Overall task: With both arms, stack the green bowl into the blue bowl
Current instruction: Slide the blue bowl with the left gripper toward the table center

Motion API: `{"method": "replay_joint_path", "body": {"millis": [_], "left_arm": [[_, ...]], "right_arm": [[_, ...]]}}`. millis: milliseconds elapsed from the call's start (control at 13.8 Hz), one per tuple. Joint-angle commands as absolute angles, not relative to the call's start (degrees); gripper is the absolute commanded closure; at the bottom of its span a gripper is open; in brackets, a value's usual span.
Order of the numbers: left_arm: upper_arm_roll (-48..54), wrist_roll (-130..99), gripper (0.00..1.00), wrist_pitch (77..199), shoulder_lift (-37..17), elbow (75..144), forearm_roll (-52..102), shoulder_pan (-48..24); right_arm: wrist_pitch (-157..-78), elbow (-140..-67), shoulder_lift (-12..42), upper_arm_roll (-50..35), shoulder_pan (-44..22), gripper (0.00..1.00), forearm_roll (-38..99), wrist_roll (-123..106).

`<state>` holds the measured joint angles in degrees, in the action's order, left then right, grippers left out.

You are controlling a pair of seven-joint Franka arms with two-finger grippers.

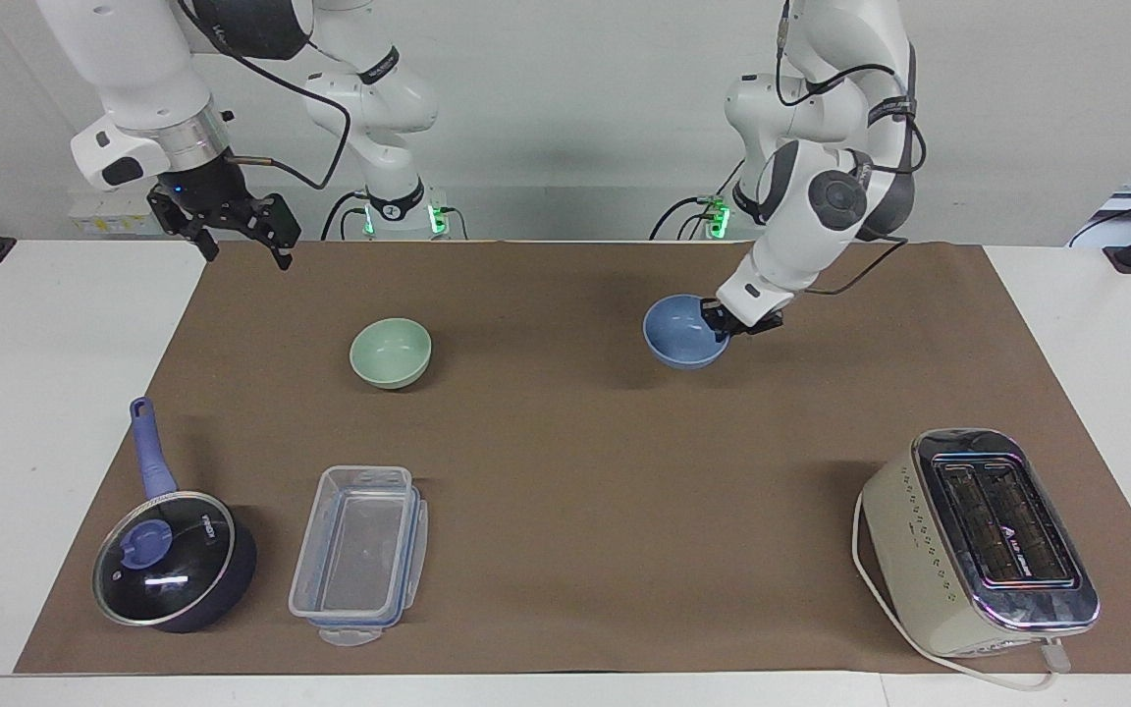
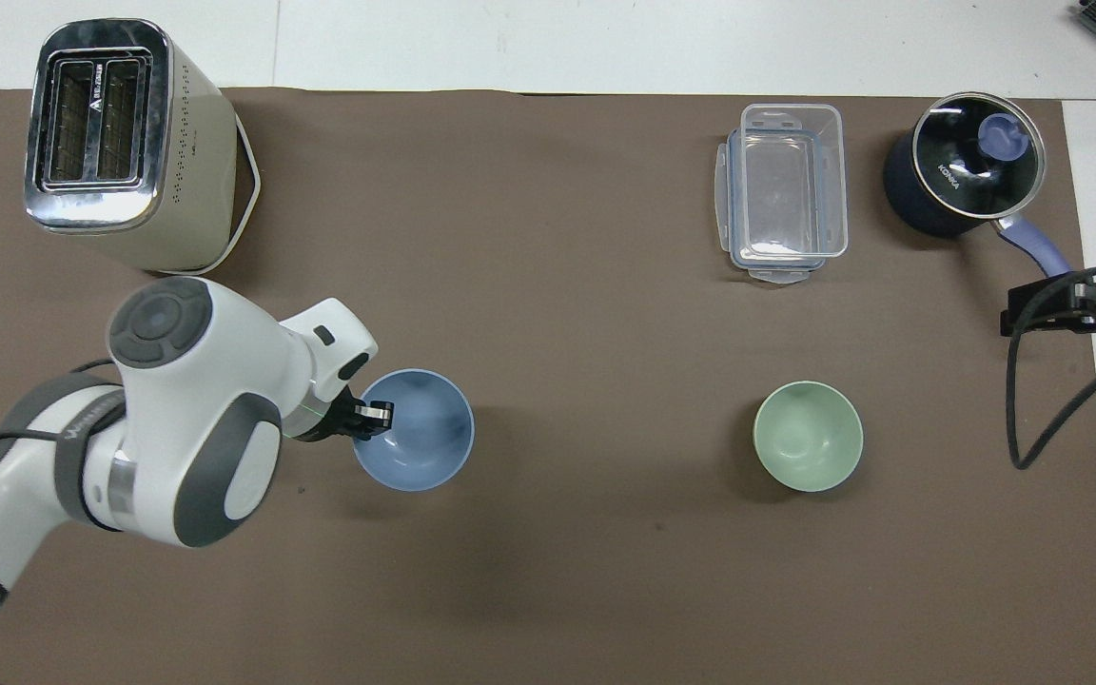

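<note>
The blue bowl [image 1: 683,334] is upright and held by its rim, low over the middle of the brown mat; it also shows in the overhead view [image 2: 420,428]. My left gripper [image 1: 723,324] is shut on the rim on the side toward the left arm's end, also seen from overhead [image 2: 372,419]. The green bowl [image 1: 391,352] stands upright on the mat toward the right arm's end, apart from the blue bowl, and shows from overhead too [image 2: 808,436]. My right gripper [image 1: 232,231] waits open and empty, raised over the mat's corner at the right arm's end [image 2: 1071,309].
A cream toaster [image 1: 983,540] stands far from the robots at the left arm's end. A clear plastic container [image 1: 359,555] and a dark blue lidded saucepan [image 1: 173,560] stand far from the robots at the right arm's end.
</note>
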<state>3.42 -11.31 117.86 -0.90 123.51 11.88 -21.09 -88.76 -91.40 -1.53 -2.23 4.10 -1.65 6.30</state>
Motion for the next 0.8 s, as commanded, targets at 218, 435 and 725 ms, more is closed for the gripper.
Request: {"method": "replay_joint_path", "body": {"millis": [218,435,725], "left_arm": [[2.29,-14.76,1.00,133.31,-2.28,131.92,20.64,-31.19],[2.29,-16.34,0.01,135.09,-3.60,131.49,21.01,-32.26],[2.02,-16.43,0.00,133.25,-3.17,128.42,21.27,-30.16]], "right_arm": [[-89.74,-92.81,-2.64,-2.46,4.48,0.00,-1.76,7.03],[-89.74,-92.81,-2.64,-2.46,4.48,0.00,-1.76,6.94],[-89.74,-92.81,-2.64,-2.46,4.48,0.00,-1.76,6.94]]}}
